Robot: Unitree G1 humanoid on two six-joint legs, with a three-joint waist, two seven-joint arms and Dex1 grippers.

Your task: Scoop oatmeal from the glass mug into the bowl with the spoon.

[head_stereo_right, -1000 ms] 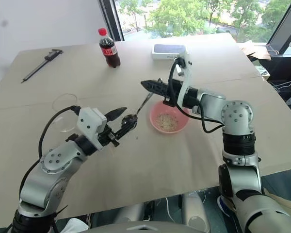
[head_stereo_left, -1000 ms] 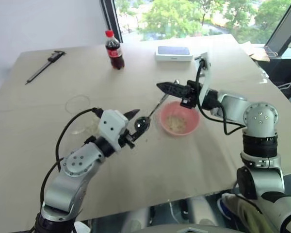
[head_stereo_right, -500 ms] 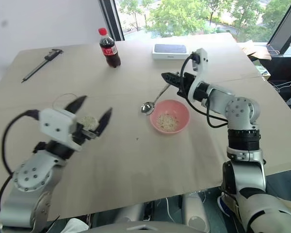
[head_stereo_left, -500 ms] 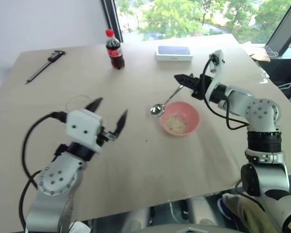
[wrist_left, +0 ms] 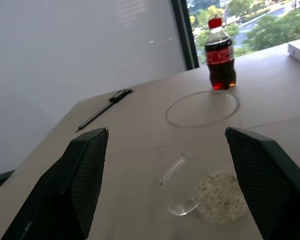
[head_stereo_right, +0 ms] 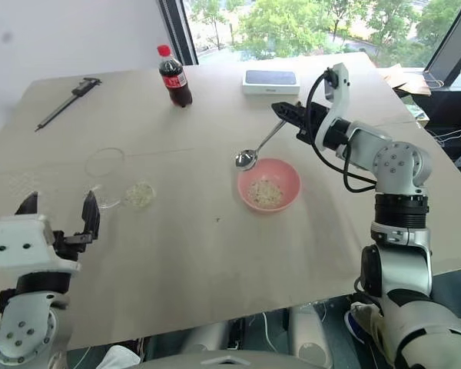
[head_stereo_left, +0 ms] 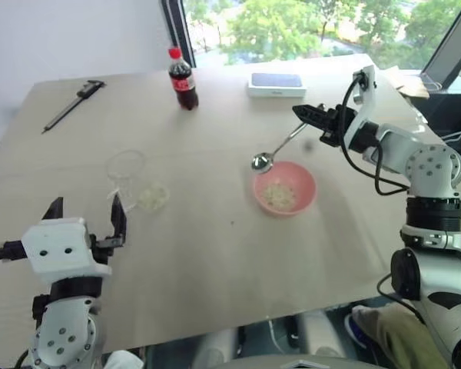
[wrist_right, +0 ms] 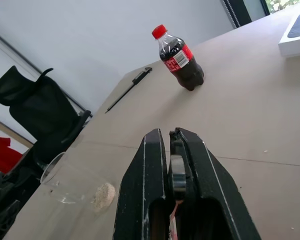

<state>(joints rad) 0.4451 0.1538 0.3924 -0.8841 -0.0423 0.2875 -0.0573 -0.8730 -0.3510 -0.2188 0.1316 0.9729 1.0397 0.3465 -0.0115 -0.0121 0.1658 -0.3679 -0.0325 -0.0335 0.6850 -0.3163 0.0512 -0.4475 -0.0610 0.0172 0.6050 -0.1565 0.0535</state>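
Note:
The glass mug (head_stereo_left: 127, 171) stands on the table's left, with a small heap of oatmeal (head_stereo_left: 152, 196) at its bottom. My left gripper (head_stereo_left: 85, 206) hovers open and empty near the front left edge, short of the mug (wrist_left: 190, 165). My right gripper (head_stereo_left: 300, 111) is shut on the handle of the spoon (head_stereo_left: 280, 144). The spoon slants down to the left, and its small bowl hangs just above the far left rim of the pink bowl (head_stereo_left: 307, 178). More oatmeal (head_stereo_left: 278, 195) lies inside the pink bowl.
A cola bottle (head_stereo_left: 183, 79) with a red cap stands at the back. A black caliper (head_stereo_left: 71, 105) lies at the far left. A white box (head_stereo_left: 276, 84) sits behind the right gripper. A black chair (wrist_right: 35, 115) stands beyond the table's left side.
My left gripper has drawn back from the spoon's bowl to the near left edge, staying open. My right gripper has carried the spoon to the right and farther away, to the pink bowl's far rim.

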